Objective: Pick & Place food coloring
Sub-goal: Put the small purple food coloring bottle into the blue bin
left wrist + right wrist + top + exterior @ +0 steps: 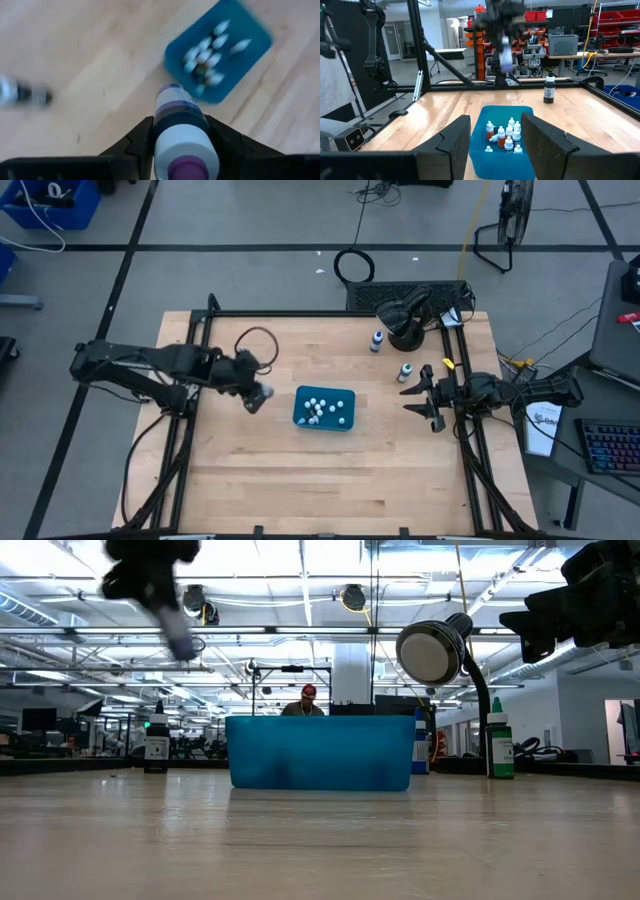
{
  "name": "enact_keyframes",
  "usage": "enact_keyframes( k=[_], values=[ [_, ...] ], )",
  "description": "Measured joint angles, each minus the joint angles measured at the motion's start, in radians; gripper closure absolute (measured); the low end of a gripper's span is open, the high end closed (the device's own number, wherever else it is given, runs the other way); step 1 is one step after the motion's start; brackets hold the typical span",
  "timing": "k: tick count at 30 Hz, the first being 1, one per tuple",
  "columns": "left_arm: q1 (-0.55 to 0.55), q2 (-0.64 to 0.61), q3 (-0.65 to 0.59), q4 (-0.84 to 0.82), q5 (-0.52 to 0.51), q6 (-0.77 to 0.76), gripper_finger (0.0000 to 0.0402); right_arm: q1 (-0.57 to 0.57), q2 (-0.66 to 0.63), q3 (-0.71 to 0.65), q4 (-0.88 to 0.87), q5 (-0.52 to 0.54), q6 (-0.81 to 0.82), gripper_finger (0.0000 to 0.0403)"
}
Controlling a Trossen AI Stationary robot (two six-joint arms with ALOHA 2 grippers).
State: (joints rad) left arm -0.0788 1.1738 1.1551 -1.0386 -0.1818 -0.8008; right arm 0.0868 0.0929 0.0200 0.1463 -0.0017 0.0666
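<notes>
Left wrist view: left end effector (182, 145) grips a seemingly dark bottle (181, 131).

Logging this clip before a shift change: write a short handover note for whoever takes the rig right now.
Left gripper: jaws shut on a dark white-capped bottle, carried in the air left of the teal tray.
Right gripper: jaws open, empty, waiting right of the tray.
Done: a cluster of small dropper bottles lies in the tray.
Left: place the held bottle; two bottles stand on the table near the black lamp.
</notes>
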Motion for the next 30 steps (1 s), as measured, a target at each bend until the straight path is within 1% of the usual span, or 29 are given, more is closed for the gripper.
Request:
enact_keyframes(
  k=[2, 5, 9, 13, 17, 20, 30],
  values=[
    [0.0, 0.042, 0.084, -0.003, -0.012, 0.071, 0.0257, 0.0, 0.0, 0.0, 0.0, 0.0, 0.0, 0.024],
    [0.002, 0.143, 0.21, -0.003, -0.025, 0.176, 0.0257, 0.0, 0.0, 0.0, 0.002, 0.0, 0.0, 0.024],
    [0.021, 0.324, 0.347, -0.013, 0.038, 0.337, 0.0257, 0.0, 0.0, 0.0, 0.001, 0.0, 0.0, 0.0237],
    [0.047, 0.494, 0.44, -0.025, 0.085, 0.445, 0.0257, 0.0, 0.0, 0.0, 0.002, 0.0, 0.0, 0.0238],
    [0.072, 0.62, 0.491, -0.07, 0.085, 0.507, 0.0257, 0.0, 0.0, 0.0, 0.0, 0.0, 0.0, 0.0238],
    [0.091, 0.674, 0.509, -0.114, 0.07, 0.511, 0.0257, 0.0, 0.0, 0.0, 0.0, 0.0, 0.0, 0.0237],
    [0.135, 0.736, 0.509, -0.121, 0.048, 0.511, 0.0257, 0.0, 0.0, 0.0, 0.001, 0.0, 0.0, 0.0237]
  ],
)
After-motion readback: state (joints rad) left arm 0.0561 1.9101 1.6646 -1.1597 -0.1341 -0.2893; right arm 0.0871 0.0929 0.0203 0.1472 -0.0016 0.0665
